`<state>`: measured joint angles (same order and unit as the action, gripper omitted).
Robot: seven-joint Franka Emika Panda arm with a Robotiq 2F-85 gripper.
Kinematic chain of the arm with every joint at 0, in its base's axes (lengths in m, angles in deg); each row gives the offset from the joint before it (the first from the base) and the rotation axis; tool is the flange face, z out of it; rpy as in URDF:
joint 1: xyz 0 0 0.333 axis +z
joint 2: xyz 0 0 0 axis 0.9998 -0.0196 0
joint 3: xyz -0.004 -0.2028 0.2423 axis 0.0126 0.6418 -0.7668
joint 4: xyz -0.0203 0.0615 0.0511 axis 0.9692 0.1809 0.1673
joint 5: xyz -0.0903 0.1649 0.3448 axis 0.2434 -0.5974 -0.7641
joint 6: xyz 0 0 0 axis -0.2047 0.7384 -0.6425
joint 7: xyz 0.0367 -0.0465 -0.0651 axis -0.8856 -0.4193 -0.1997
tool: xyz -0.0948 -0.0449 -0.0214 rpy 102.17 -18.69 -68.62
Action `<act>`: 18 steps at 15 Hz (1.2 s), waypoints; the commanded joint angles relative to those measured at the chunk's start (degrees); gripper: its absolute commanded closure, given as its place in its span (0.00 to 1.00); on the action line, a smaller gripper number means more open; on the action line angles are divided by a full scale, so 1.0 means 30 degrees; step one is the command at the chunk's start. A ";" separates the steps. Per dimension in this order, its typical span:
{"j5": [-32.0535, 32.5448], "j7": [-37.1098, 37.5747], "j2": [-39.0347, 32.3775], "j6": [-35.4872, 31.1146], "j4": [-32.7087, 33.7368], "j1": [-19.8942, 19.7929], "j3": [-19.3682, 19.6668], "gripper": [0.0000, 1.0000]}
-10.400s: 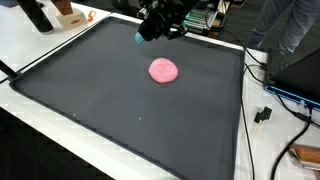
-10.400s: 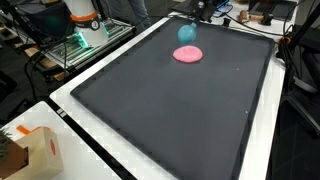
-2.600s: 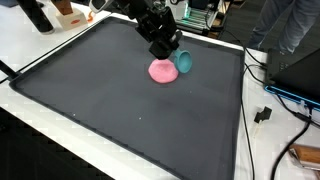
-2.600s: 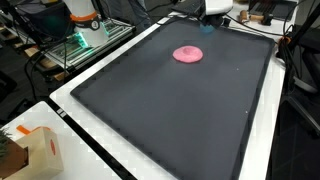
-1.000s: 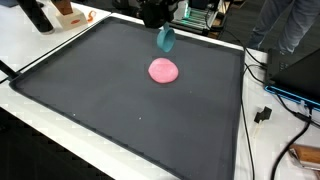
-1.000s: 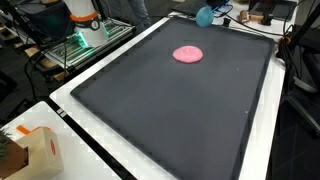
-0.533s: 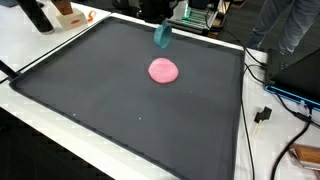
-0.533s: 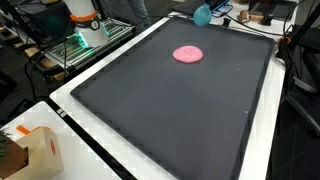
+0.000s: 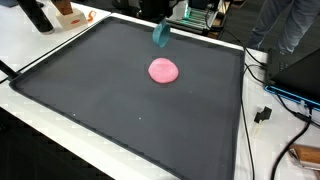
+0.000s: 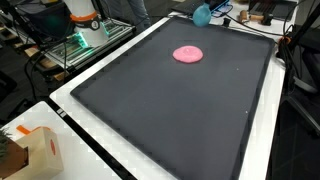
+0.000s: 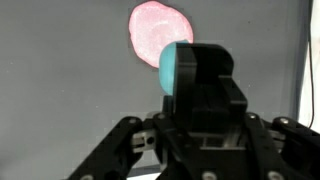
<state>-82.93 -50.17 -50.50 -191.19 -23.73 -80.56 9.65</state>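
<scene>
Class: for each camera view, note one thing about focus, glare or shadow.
Wrist view: soft focus, the black gripper and the teal rounded object it holds blurred, the pink round disc overexposed and glowing. Both exterior views: sharper, evenly lit, the black mat without harsh glare, the disc casting almost no shadow.

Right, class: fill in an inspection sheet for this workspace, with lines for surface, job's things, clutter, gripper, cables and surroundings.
Surface: black mat on a white table.
Job's things: teal object held in the air over the mat's far edge; pink disc lying on the mat, apart from it.
Clutter: nothing seen on the mat; box at a table corner.
Gripper: gripper shut on the teal object.
Cables: cables on the table beside the mat.
Surroundings: person standing past the table's far side.
</scene>
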 commanded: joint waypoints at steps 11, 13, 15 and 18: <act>-0.6361 -0.5922 -0.0408 0.1172 -0.0195 -0.2217 0.0199 0.75; -0.7649 -0.7556 -0.0612 0.1665 -0.0370 -0.2812 0.0346 0.75; -0.8719 -0.9031 -0.0858 0.2116 -0.0618 -0.3344 0.0504 0.75; -1.0230 -1.0700 -0.1226 0.2821 -0.1097 -0.4034 0.0688 0.75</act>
<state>-109.38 -77.62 -53.86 -184.62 -25.10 -90.89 11.35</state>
